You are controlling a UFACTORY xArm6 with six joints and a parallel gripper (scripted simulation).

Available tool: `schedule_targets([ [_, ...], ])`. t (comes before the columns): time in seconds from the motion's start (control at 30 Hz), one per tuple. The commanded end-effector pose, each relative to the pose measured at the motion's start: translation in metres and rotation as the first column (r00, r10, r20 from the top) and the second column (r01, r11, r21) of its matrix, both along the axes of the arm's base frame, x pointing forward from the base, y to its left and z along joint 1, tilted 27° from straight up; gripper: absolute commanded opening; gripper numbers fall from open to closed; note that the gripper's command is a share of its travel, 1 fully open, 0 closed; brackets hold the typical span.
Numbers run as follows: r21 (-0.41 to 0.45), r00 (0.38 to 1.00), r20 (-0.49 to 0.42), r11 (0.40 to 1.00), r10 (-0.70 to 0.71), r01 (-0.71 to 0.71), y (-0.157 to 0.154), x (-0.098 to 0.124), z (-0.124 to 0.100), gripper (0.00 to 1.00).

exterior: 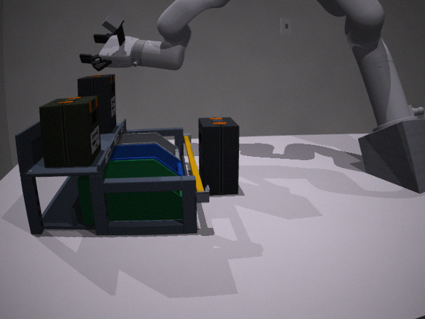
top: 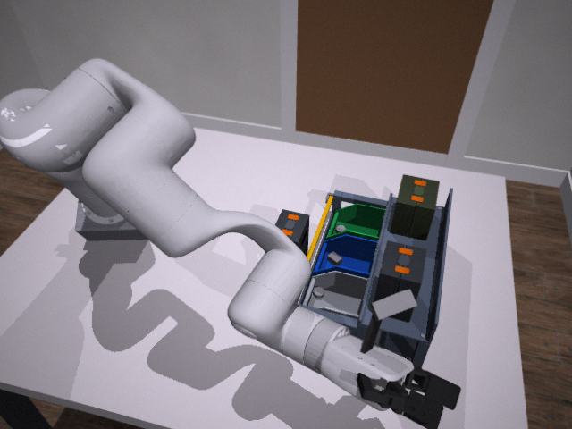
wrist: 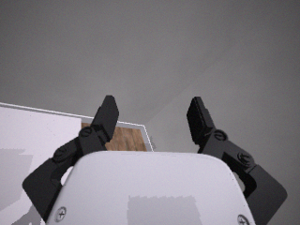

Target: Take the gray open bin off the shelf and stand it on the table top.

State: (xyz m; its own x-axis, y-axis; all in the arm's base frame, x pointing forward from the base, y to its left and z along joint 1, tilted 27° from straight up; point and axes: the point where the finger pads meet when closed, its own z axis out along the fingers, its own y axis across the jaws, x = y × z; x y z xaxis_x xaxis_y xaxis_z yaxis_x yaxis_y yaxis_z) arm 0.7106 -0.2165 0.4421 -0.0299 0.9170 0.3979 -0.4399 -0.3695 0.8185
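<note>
The gray open bin [top: 346, 288] [exterior: 145, 137] sits in the shelf [top: 333, 319] [exterior: 147, 228], at the near end of its row in the top view, with a small gray part [top: 318, 291] in it. Beside it are the blue bin [top: 357, 251] [exterior: 137, 151] and the green bin [top: 366, 215] [exterior: 144, 202], each with a small part in view. All three open fronts face the yellow bar [top: 318, 226] [exterior: 192, 161]. My gripper [exterior: 89, 47] [wrist: 152, 105] is open and empty, high above the shelf's level and past its near end, pointing away from the robot base.
An olive box [top: 412, 214] [exterior: 68, 135] and a dark box [top: 399, 281] [exterior: 99, 106] stand on the shelf's raised rear deck. Another dark box [top: 294, 226] [exterior: 219, 157] stands on the table top [top: 222, 171] [exterior: 291, 257], close in front of the yellow bar.
</note>
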Motion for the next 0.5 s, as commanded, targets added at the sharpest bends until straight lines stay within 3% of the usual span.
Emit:
schedule_targets([
  [0.0, -0.002, 1.000, 0.006, 1.000, 0.001, -0.001, 0.001, 0.000, 0.003, 1.00],
  [0.2, -0.002, 1.000, 0.006, 1.000, 0.001, -0.001, 0.001, 0.000, 0.003, 1.00],
  [0.37, -0.002, 1.000, 0.006, 1.000, 0.001, -0.001, -0.002, -0.049, -0.005, 1.00],
  [0.47, -0.002, 1.000, 0.006, 1.000, 0.001, -0.001, -0.002, -0.049, -0.005, 1.00],
])
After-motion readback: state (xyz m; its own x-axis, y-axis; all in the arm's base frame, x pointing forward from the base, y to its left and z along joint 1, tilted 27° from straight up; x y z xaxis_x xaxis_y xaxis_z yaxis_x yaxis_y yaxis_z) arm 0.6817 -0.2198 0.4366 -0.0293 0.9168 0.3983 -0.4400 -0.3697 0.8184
